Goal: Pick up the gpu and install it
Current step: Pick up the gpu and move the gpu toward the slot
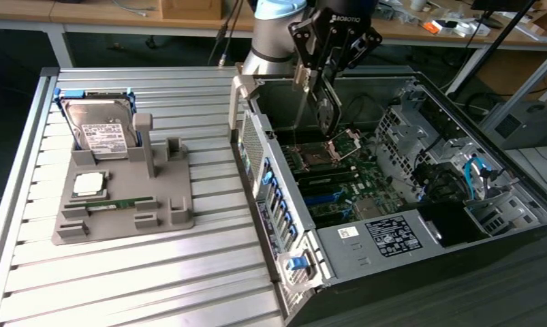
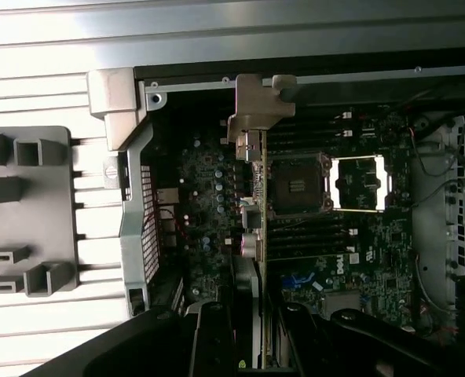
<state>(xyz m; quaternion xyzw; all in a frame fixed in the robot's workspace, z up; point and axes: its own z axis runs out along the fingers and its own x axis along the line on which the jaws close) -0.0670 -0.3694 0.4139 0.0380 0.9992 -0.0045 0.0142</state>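
Exterior view, upper centre: we note the gripper [image 1: 321,85] clamped on the gpu [image 1: 327,117]. The card hangs upright above the open computer case [image 1: 273,178]. Wrist view: fingers [image 2: 215,342] pinch the card edge-on.

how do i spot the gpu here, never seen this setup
Find the big open computer case on the exterior view's right. Above its motherboard, the gripper holds the gpu on edge in its jaws: a thin dark card, unlike the thick silver hard drive on the grey tray.
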